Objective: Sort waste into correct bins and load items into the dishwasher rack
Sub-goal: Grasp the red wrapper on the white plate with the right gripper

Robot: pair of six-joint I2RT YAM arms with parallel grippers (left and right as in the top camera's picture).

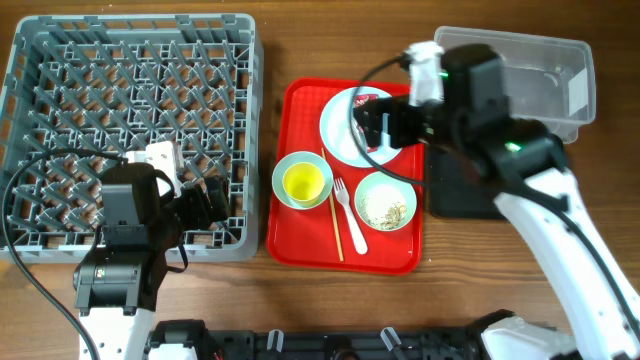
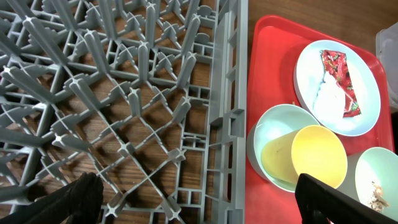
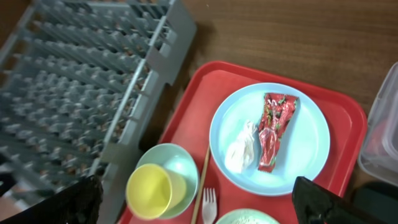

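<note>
My right gripper (image 1: 378, 124) hangs open above the white plate (image 3: 298, 149), which carries a red wrapper (image 3: 273, 127) and a crumpled paper scrap (image 3: 241, 149). Nothing is between its fingers. A yellow cup (image 3: 149, 190) stands inside one mint bowl (image 3: 183, 163). The other bowl (image 1: 386, 202) holds rice-like scraps. A white fork (image 1: 350, 215) and chopsticks (image 1: 336, 225) lie between the bowls. My left gripper (image 1: 205, 200) is open and empty over the near right corner of the grey dishwasher rack (image 1: 60, 30).
All the dishes sit on a red serving tray (image 1: 300, 240) just right of the rack. The clear tub (image 1: 545, 75) stands at the back right, with the black tray (image 1: 460, 190) in front of it, partly under my right arm.
</note>
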